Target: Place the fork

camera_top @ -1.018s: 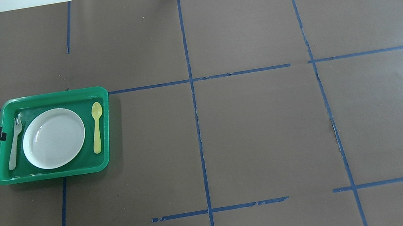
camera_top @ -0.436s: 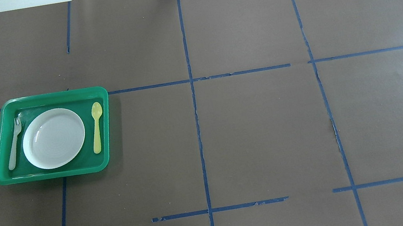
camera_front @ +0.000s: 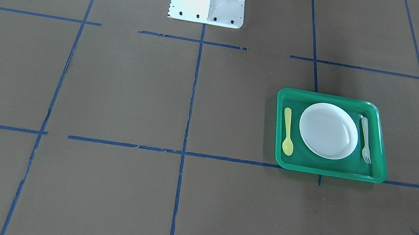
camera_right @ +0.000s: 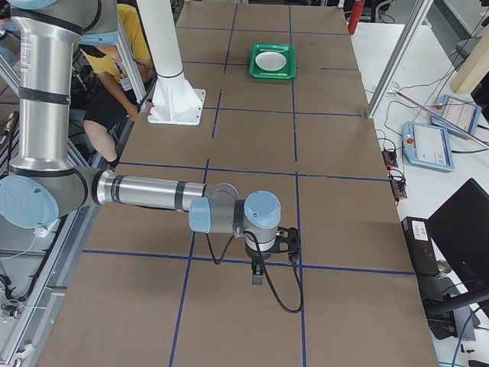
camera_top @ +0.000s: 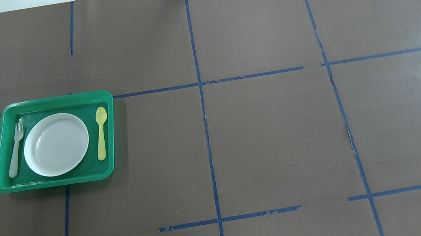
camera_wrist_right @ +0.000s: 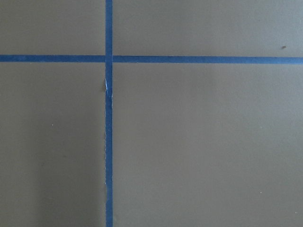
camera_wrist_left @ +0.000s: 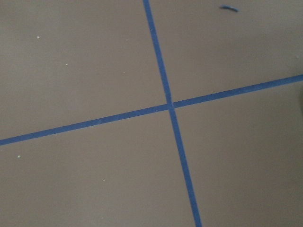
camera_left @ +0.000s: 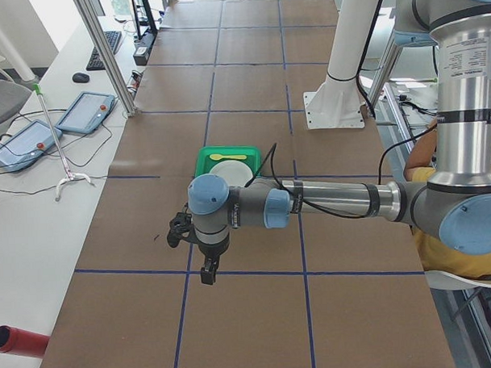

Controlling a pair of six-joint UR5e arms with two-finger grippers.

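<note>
Overhead exterior: fork (camera_top: 15, 149) is laid at nine o'clock of plate (camera_top: 56, 144). Left hand (camera_left: 207, 274) and right hand (camera_right: 257, 276) are empty; whether they are open or closed cannot be told.

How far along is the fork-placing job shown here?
Done, it seems: the fork lies flat in the tray, beside the plate, opposite the spoon. In hand: nothing; the left gripper and right gripper hang clear of the tray, neither touching the fork. Left: apparently nothing.
</note>
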